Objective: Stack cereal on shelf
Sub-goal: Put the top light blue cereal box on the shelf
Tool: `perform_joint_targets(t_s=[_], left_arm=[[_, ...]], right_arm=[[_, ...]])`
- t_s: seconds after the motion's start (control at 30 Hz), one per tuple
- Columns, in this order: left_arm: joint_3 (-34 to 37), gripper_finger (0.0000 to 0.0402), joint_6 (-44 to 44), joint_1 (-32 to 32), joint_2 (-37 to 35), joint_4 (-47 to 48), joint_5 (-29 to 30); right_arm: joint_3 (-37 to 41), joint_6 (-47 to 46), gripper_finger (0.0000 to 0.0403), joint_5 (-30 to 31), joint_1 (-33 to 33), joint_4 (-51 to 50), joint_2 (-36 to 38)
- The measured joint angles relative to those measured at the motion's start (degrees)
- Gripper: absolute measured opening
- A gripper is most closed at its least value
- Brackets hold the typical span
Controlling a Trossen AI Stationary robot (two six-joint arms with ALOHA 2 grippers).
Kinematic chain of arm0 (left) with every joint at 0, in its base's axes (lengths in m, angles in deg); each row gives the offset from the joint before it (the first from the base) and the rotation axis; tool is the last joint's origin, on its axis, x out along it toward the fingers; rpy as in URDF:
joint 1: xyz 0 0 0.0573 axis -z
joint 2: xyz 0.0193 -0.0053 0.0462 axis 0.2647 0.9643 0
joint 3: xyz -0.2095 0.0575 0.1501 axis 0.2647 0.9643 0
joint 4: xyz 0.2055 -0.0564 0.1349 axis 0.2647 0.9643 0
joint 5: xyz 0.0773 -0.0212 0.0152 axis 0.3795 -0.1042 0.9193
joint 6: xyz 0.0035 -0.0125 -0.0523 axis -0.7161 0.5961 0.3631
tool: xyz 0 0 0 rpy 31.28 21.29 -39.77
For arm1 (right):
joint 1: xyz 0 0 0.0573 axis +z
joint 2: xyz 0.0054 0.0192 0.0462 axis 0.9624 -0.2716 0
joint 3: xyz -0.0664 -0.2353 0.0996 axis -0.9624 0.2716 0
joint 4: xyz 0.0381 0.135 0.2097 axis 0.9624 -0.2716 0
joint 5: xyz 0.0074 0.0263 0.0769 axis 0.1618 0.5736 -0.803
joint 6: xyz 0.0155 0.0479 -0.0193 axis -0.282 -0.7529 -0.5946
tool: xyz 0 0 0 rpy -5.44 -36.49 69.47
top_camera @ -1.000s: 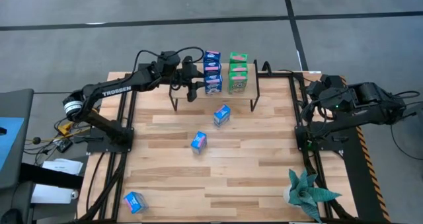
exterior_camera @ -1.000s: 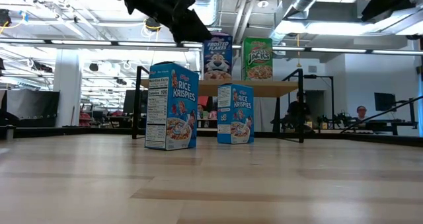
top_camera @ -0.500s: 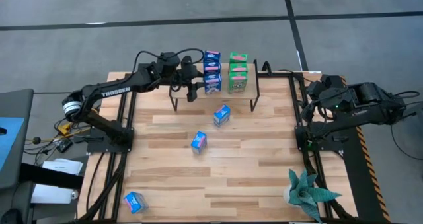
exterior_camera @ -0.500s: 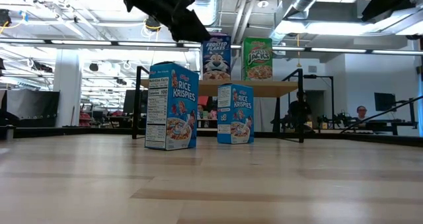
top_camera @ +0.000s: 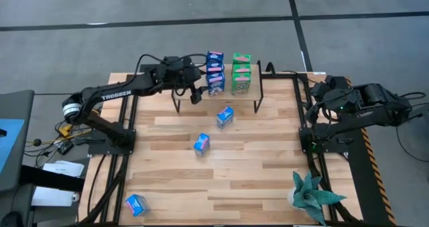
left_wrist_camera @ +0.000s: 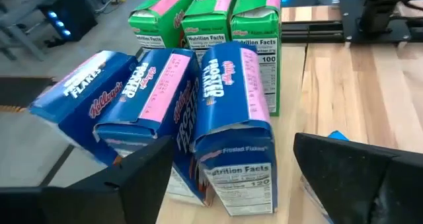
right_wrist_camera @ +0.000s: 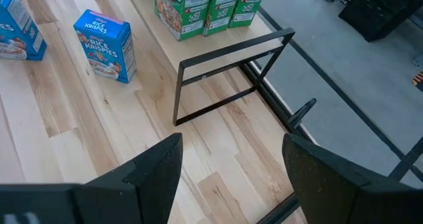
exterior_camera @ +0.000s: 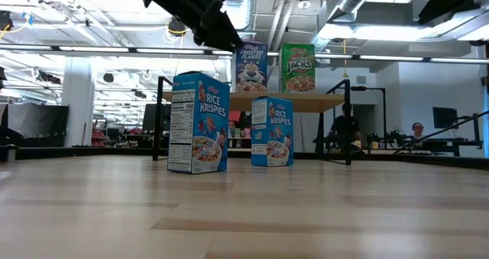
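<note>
Low view: Rice Krispies box (exterior_camera: 199,123)

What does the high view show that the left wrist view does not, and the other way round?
Only the high view shows the whole table, three blue boxes standing loose on it, one near a corner, the plant and the right pincer waiting at the table's right edge. Only the left wrist view shows print on the boxes, such as the nutrition panel on the nearest blue box. Both show the shelf with three blue and three green boxes in two rows, and the left pincer, open, beside the blue row.
</note>
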Motion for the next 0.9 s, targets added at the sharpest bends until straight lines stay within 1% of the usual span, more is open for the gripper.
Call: perform_joint_targets(t_s=[0.17,0.3,0.43,0.57,0.67,0.77,0.83,0.9], left_arm=[[0.0,0.0312,0.8,2.0,-2.5,4.7,6.0],[0.0,0.0312,4.6,3.7,-5.0,8.7,10.5],[0.0,0.0313,9.2,6.4,-7.1,12.0,11.7],[0.0,0.0313,17.4,10.8,-7.5,12.5,12.2],[-0.2,0.0313,19.2,15.4,-5.4,11.7,13.3],[-0.1,0.0313,19.3,20.1,-1.8,9.7,16.7],[-0.1,0.0313,19.6,22.7,0.4,7.7,20.2],[-0.1,0.0313,21.1,25.0,2.9,5.7,25.1]], right_arm=[[0.0,0.0,0.0286,0.0,0.0,0.0,0.0],[0.0,0.1,0.0286,0.0,0.0,0.0,0.0],[0.0,0.1,0.0286,0.0,0.0,0.0,0.0],[0.0,0.0,0.0286,0.0,0.0,0.0,0.0],[0.0,0.0,0.0286,0.0,0.0,0.0,0.0],[0.0,0.0,0.0286,0.0,0.0,0.0,0.0],[0.0,0.0,0.0286,0.0,0.0,0.0,0.0],[0.0,0.0,0.0286,0.0,0.0,0.0,0.0]])
